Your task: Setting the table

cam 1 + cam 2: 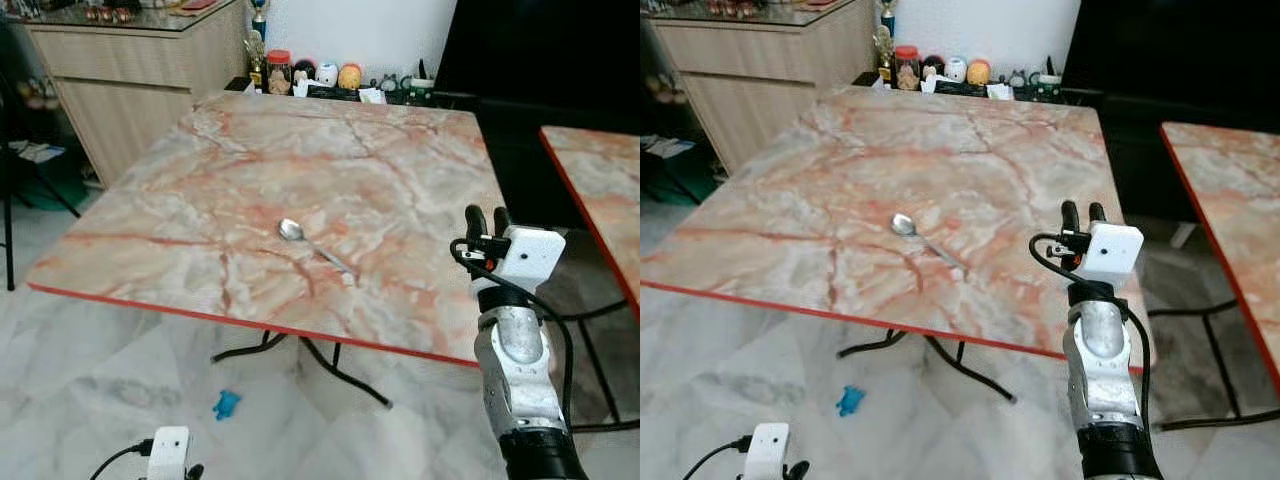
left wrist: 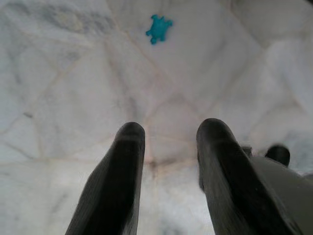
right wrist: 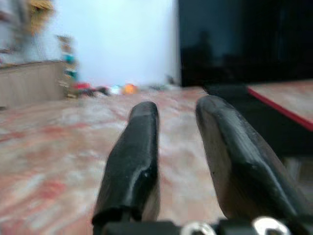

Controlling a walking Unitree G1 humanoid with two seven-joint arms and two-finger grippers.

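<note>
Spoon lies alone mid-frame on the marble table. Right gripper hovers at the table's lower-right edge, fingers apart, empty. Left gripper hangs low, fingers parted over floor near a blue toy.

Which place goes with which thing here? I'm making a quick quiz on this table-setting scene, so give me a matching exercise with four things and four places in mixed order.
Things:
1. spoon
2. blue toy
3. right gripper
4. left gripper

Places:
A. on the floor under the marble table's near edge
B. hanging low above the floor, fingers apart
C. lying on the tabletop, near its middle
D. raised at the table's near right corner, fingers apart and empty

Pairs: 1-C, 2-A, 3-D, 4-B
</note>
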